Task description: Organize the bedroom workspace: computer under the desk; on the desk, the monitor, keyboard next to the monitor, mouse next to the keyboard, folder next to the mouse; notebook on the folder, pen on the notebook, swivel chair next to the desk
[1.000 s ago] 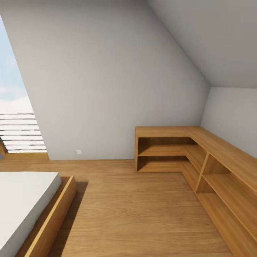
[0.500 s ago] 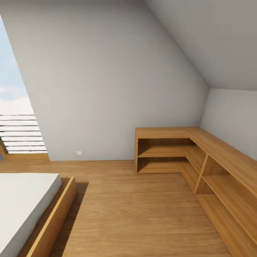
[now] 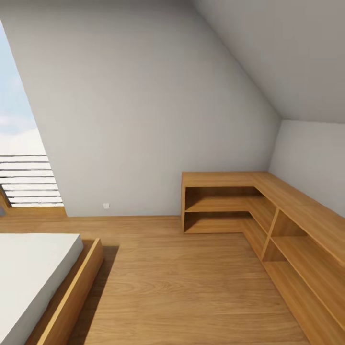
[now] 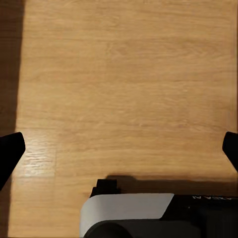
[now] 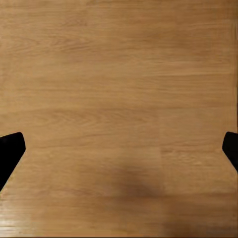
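Head view, left to right. Tall slanted window [image 3: 21, 158] at far left, sky and pale horizontal slats behind it. Below, corner of a bed [image 3: 43, 282]: white mattress in a light wooden frame, dark shadow along its right side. Bedroom wall [image 3: 143, 120] pale grey, sloped, small white socket [image 3: 106, 205] low on it near the skirting. Oak plank floor [image 3: 182, 287] across the middle. At right, open oak corner shelves [image 3: 230, 206], L-shaped, running along the back wall and then toward the camera along the right wall; two tiers of compartments, all bare.

Left wrist view: left hand [image 4: 119, 148] spread wide, one dark fingertip [image 4: 10, 151] at each picture edge, nothing between, pointed down at the floor. White and black part of the robot close beneath, casting a shadow on the planks.

Right wrist view: right hand [image 5: 119, 148] likewise spread wide, tips at the picture edges, pinching nothing, over bare planks with a faint shadow patch.
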Robot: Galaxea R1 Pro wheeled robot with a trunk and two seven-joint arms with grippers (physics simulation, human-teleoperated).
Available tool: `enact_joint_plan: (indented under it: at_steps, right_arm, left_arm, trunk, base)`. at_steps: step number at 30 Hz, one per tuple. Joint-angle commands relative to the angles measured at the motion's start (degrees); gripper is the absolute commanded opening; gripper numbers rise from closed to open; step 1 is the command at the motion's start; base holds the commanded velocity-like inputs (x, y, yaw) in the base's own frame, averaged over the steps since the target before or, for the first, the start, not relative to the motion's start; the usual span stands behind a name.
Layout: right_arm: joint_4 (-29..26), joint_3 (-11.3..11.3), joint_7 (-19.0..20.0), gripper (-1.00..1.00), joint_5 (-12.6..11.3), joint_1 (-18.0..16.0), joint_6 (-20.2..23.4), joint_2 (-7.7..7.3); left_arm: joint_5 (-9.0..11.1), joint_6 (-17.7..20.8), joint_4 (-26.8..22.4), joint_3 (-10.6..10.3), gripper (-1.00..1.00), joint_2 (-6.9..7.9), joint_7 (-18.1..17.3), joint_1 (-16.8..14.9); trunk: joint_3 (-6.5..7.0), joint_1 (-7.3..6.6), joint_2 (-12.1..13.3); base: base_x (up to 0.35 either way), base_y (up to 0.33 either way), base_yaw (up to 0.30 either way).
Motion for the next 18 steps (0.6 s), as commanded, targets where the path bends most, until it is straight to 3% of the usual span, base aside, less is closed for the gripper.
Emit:
enact_joint_plan:
  at_steps: [1,5,10,12,18]
  right_arm:
    - [-0.98,-0.02,-0.03,1.00,0.05,-0.04,-0.23,-0.02]
    - [-3.63,-0.05,-0.03,1.00,0.14,-0.07,-0.42,-0.26]
    - [-4.28,-0.14,-0.03,1.00,0.14,-0.09,-1.19,-0.63]
    - [-3.53,-0.14,-0.03,1.00,0.10,-0.10,-1.57,-0.65]
    - [-0.86,0.15,0.02,1.00,0.06,-0.10,-2.04,-0.48]
  left_arm:
    - [0.61,-0.29,-0.27,0.09,1.00,-0.01,0.05,0.00]
    - [2.46,-1.17,0.24,1.49,1.00,0.07,0.01,0.00]
    - [5.39,-4.42,2.73,5.74,1.00,0.05,-0.29,0.00]
    - [6.60,-9.57,3.83,7.86,1.00,0.02,-0.49,0.00]
    - [7.36,-18.83,6.12,9.16,1.00,0.00,-0.71,0.00]
  trunk:
    - [0.12,-0.23,0.38]
    - [0.12,-0.23,0.38]
    - [0.12,-0.23,0.38]
    - [0.12,-0.23,0.38]
    - [0.12,-0.23,0.38]
  base:
    - [0.000,0.000,0.000]
    - [0.000,0.000,0.000]
    - [0.000,0.000,0.000]
    - [0.000,0.000,0.000]
    - [0.000,0.000,0.000]
